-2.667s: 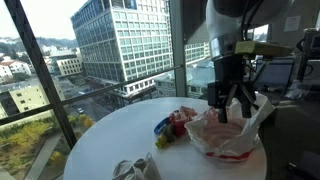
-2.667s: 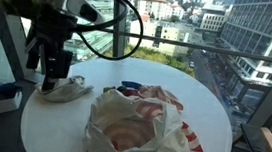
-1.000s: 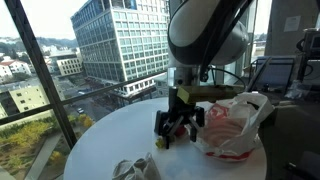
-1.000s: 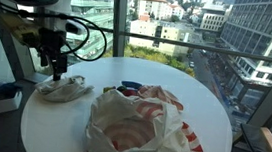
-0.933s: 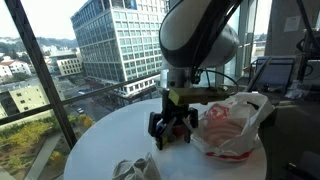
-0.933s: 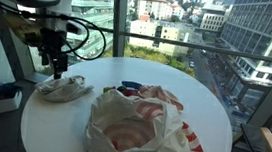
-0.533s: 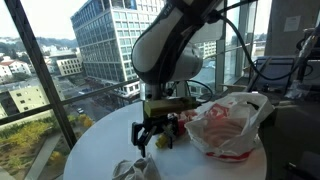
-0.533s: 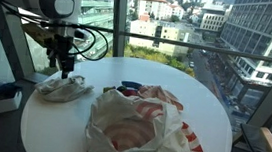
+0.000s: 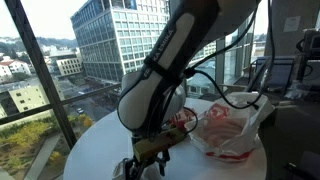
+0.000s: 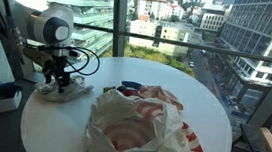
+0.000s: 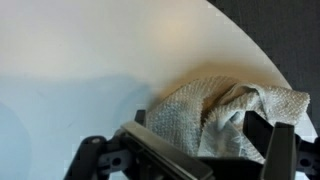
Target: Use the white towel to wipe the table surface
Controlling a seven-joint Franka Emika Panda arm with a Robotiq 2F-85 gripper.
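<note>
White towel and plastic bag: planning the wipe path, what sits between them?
Only a narrow strip of bare table separates towel and bag, in an exterior view.

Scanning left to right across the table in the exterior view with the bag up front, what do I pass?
White towel, with the gripper down over it → red-and-white plastic bag.
</note>
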